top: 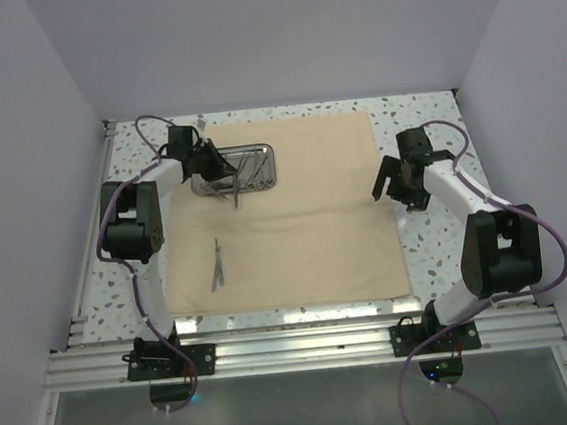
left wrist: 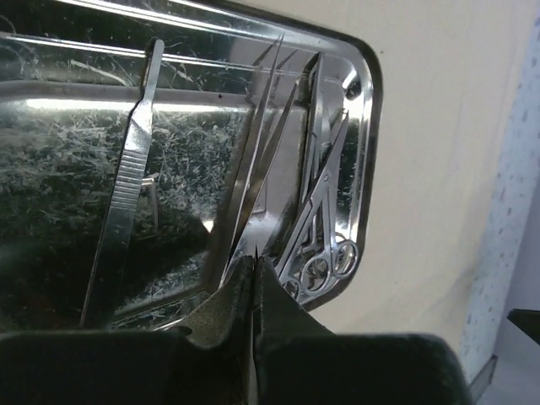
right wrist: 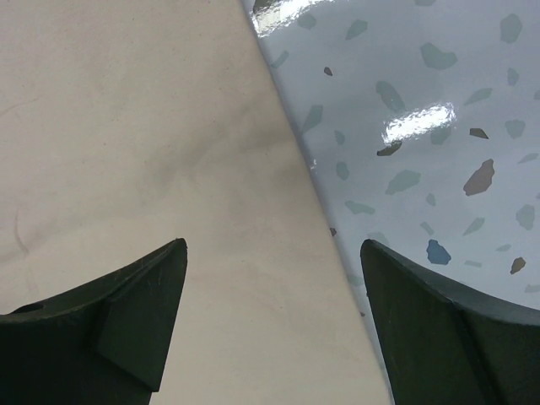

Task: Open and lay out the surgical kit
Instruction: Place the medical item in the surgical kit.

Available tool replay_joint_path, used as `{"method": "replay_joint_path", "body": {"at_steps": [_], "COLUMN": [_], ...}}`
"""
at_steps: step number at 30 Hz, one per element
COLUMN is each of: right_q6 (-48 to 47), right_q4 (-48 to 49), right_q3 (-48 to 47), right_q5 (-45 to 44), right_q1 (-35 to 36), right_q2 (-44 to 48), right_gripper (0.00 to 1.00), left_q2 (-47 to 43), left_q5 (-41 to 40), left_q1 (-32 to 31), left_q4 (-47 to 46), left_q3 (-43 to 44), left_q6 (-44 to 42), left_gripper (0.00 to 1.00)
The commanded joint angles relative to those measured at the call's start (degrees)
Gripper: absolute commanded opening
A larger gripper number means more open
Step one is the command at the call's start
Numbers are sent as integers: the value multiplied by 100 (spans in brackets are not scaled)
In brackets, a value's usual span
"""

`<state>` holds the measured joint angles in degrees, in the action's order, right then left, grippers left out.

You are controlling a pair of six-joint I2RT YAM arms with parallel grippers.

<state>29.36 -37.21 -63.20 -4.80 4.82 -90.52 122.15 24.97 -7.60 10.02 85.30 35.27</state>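
Speckled tabletop (right wrist: 439, 76), beige cloth (top: 314, 220), scratched steel tray (left wrist: 368, 152); left pincer (left wrist: 255, 263) tight around slim tweezers (left wrist: 257, 169), right pincer (right wrist: 272, 245) agape.

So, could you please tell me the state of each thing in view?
left fingers: shut on the tweezers.
right fingers: open, empty.
tweezers: gripped at one end, above the steel tray.
steel tray: on the cloth, instruments inside.
ring-handled scissors: lying in the tray.
loose instrument: laid on the cloth, apart from the tray.
cloth wrap: unfolded, lying flat.
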Motion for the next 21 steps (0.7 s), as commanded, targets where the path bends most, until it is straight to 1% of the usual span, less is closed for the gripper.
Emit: {"method": "replay_joint_path", "body": {"at_steps": [1,4,8,9,11,13,14,15,16,17,18,19,20,21], "right_q6": [8,-1,-10,-1,-1,-1,-1,-1,-1,-1,8,17,17,34], "right_q4": [100,74,30,21,21,12,3,12,3,-14,-14,-32,-84,-93], "right_q3": [106,229,334,361,405,431,440,457,475,484,484,493,501,510], "right_q5": [49,40,23,23,-3,-12,-30,-47,-56,-74,-91,-100,-118,-135], "right_q1": [-7,-7,-7,1,-7,1,-7,-7,-7,-7,-7,-7,-7,1], "right_q2": [359,456,588,614,676,720,764,781,790,825,834,860,878,948], "right_gripper": [88,88,88,88,88,88,88,88,88,88,88,88,88,88], "left_q2": [-200,-130,-34,-16,28,-59,-260,-392,-541,-856,-1025,-1192,-1515,-1666], "left_q5": [1430,2106,2503,2556,2618,2488,2338,2119,1543,1189,829,495,-196,-586], "left_q1": [136,153,153,153,127,109,92,13,-48,-119,-206,-442,-592,-742], "left_q4": [-1739,-2424,-3373,-3680,-3622,-3298,-2957,-2109,-1675,-1287,-587,-354,-152,207], "left_q3": [118,198,399,452,671,743,769,743,717,577,463,331,43,-100], "left_q6": [411,779,1499,1805,1940,1731,1486,848,511,220,-218,-396,-528,-669], "left_gripper": [0,0,0,0,0,0,0,0,0,0,0,0,0,0]}}
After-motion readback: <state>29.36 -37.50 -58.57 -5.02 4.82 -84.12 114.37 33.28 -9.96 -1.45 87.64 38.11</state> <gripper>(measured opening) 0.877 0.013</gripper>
